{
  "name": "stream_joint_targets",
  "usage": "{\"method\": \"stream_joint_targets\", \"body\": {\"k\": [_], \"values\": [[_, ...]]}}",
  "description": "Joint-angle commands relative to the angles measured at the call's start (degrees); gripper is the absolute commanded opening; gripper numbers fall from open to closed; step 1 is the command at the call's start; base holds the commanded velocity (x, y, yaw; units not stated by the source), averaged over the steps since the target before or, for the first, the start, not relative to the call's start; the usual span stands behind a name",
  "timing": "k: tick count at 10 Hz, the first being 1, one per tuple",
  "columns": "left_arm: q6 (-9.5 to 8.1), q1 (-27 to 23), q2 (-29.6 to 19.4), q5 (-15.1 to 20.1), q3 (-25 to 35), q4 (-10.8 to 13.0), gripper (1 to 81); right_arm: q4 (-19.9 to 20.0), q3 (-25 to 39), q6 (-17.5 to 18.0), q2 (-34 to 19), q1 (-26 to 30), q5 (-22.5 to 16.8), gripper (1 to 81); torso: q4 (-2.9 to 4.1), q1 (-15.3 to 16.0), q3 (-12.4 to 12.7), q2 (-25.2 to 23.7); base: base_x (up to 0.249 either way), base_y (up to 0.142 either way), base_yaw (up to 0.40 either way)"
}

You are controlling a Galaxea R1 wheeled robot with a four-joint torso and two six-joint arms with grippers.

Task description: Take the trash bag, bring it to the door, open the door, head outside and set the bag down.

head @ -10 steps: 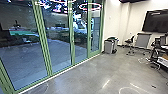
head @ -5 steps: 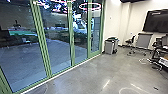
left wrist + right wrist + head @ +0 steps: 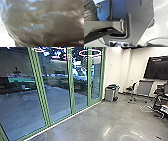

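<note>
Relation of the trash bag [image 3: 43, 25] to the hands: the bag lies immediately before the left wrist, close to its camera, and the left hand is judged the nearer; from the right wrist it is farther off, seen past the edge of the dark plate [image 3: 135, 22]. The bag probably hangs from the left hand, though no grip can be confirmed; whether either hand is clenched or released cannot be told. Its long axis is indeterminate, since neither neck nor base can be made out; only a bulging, glossy, creased side is plain. Ahead of both hands stands the green-framed glass wall [image 3: 41, 89], whose narrow end panel [image 3: 95, 84] is presumably the door. The approach would need room for the bag on the left hand's side. The panel's latch is too small to read.
</note>
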Motion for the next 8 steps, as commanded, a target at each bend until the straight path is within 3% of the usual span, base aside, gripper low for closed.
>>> {"method": "stream_joint_targets", "body": {"k": [1, 4, 8], "values": [[0.41, -3.52, -0.4, 4.5, -0.11, -0.15, 1.0, -0.15, 0.07, -0.24, -0.09, 3.02, -3.87, 81.1, 0.0, 0.0, 0.0, 0.0, 0.137, 0.0, 0.0], [0.41, -3.52, -0.31, 4.59, -0.11, -0.15, 1.0, -0.41, 0.07, -0.24, -0.09, 2.76, -3.87, 81.1, 0.0, 0.0, 0.0, 0.0, 0.144, 0.0, 0.0], [0.41, -3.52, -0.22, 4.59, -0.11, -0.15, 1.0, -0.5, 0.07, -0.33, -0.08, 2.76, -3.87, 81.1, 0.0, 0.0, 0.0, 0.0, 0.154, -0.061, 0.0]]}}
